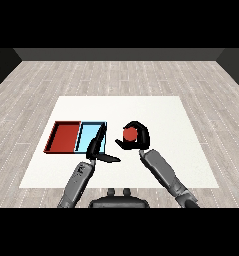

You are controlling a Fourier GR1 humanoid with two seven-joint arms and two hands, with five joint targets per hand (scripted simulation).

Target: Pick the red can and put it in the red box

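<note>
The right hand (136, 134) curls around the red can (129, 134), right of the blue tray (86, 137), ready to lift it. The red tray (56, 142) lies just left of the blue one. The left hand (98, 150) rests open-fingered over the blue tray's near edge.

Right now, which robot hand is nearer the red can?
Right. The right robot hand curls round the red can; the left robot hand sits off to the can's left, over the blue tray.

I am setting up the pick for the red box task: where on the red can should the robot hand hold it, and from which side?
Grip the red cylindrical can around its curved side wall, coming from the right. It appears to stand upright on the white table, round top showing, so a wrap suits it. The right robot hand already curls round it that way; the left robot hand is open beside the light blue tray.
</note>
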